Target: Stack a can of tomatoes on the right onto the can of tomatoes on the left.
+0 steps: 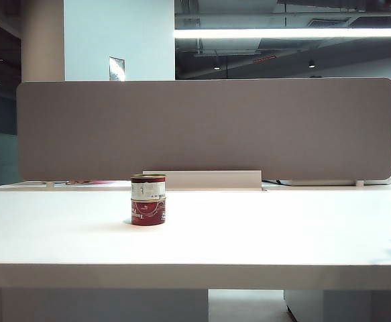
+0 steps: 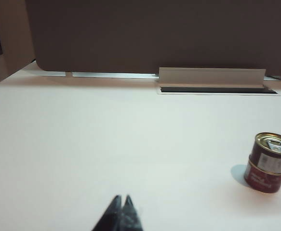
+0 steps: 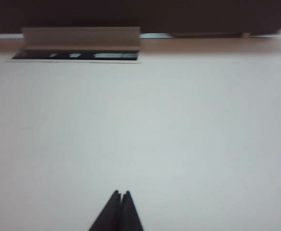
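the two short red tomato cans (image 1: 147, 199) stand stacked, one square on the other, on the white surface (image 1: 262, 228), in front of the grey partition panel (image 1: 205, 127), bare surface on every side. the left gripper (image 2: 121, 198) hangs well apart from the stack, fingers together. the right gripper (image 3: 120, 193) hangs over bare surface, fingers together, holding nothing.

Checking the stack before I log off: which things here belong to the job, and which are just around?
Job:
- top tomato can, sitting on
- bottom tomato can
- right pincer, shut, empty, over bare table
- left pincer, shut, empty, away from the cans

Just around:
- grey divider panel
- cable tray cover
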`<action>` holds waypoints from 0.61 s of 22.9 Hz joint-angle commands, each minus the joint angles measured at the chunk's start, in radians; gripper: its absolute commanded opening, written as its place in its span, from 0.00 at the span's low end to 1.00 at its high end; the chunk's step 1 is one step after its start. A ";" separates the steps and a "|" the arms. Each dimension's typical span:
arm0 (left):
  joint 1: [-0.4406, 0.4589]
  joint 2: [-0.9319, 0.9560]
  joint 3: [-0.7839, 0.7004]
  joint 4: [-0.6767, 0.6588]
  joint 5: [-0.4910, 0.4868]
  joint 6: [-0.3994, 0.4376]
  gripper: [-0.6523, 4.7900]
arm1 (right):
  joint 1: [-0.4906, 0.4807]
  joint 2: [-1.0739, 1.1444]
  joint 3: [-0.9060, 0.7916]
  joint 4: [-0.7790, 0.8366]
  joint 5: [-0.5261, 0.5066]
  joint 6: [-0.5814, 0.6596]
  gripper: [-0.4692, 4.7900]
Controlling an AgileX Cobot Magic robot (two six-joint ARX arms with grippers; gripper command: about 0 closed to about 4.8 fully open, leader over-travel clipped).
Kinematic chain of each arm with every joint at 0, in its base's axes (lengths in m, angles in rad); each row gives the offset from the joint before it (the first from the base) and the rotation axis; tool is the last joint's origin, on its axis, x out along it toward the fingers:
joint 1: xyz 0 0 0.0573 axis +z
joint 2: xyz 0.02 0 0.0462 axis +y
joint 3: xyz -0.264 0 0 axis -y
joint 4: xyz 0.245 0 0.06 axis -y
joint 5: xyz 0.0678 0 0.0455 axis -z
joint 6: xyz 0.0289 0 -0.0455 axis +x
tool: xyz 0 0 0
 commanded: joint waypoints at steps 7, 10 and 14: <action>0.001 0.001 0.003 0.012 0.005 0.003 0.11 | -0.002 -0.321 -0.235 -0.057 0.067 0.078 0.08; 0.001 0.001 0.003 0.012 0.005 0.003 0.11 | -0.011 -0.386 -0.288 -0.086 0.047 0.089 0.08; 0.001 0.001 0.003 0.013 0.005 0.003 0.11 | -0.116 -0.481 -0.364 -0.091 -0.077 0.118 0.08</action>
